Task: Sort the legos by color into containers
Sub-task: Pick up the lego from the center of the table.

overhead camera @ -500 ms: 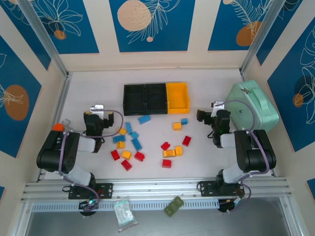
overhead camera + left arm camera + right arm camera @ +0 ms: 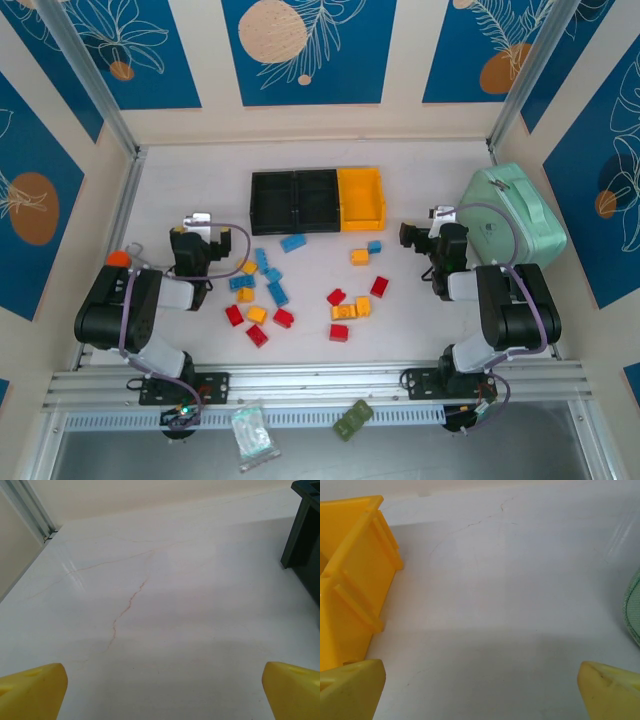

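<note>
Several red, blue and yellow-orange legos lie scattered mid-table, among them a blue one (image 2: pixel 293 242), a yellow one (image 2: pixel 360 256) and a red one (image 2: pixel 336 296). Behind them stand the containers in a row: two black bins (image 2: pixel 275 178) (image 2: pixel 318 176) and a yellow-orange bin (image 2: pixel 380 196). My left gripper (image 2: pixel 200 220) rests left of the bricks, open over bare table (image 2: pixel 162 690), with a black bin's corner (image 2: pixel 302 540) at its right. My right gripper (image 2: pixel 442 214) is open too (image 2: pixel 482 690), nothing between its fingers, the yellow-orange bin (image 2: pixel 355 580) at its left.
A large mint-green case (image 2: pixel 510 215) stands just right of the right arm; its edge (image 2: pixel 632 610) shows beside that gripper. A dark green flat piece (image 2: pixel 353 419) and a small clear bag (image 2: pixel 252 435) lie beyond the front rail. Walls close the table on three sides.
</note>
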### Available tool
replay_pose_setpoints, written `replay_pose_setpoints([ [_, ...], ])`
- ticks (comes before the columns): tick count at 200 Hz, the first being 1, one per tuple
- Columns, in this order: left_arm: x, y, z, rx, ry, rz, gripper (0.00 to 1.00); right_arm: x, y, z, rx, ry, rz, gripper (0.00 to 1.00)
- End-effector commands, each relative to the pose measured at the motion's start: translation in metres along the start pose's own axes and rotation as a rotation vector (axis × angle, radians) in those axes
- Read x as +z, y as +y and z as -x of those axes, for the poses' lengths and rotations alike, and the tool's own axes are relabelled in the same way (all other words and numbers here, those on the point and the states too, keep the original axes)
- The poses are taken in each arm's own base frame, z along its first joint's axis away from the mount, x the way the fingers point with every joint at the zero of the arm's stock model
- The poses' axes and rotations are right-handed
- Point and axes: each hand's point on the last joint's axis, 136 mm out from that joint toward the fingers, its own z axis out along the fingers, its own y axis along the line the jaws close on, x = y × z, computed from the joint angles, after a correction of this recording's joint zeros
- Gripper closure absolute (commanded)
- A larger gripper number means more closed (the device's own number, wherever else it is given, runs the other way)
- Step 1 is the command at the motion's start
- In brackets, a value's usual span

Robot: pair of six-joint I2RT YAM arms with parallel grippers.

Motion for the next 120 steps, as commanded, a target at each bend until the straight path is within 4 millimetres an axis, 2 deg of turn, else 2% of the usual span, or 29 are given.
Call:
replay_pose_setpoints([
  [1, 0.0021, 0.0009, 0.0082, -0.028, -0.028, -0.009, 0.01, 0.0011, 0.0043, 0.0161, 0.002, -0.043, 0.02, 0.01],
  [103, 0.0018, 0.0005, 0.0085, -0.031, -0.029, -0.013, 0.01, 0.001, 0.0043, 0.0149, 0.004, -0.039, 0.022, 0.01],
  [120, 0.001, 0.0017, 0.0091, -0.03, -0.035, -0.008, 0.01, -0.0006, 0.0037, 0.0199, 0.008, -0.054, 0.017, 0.01],
])
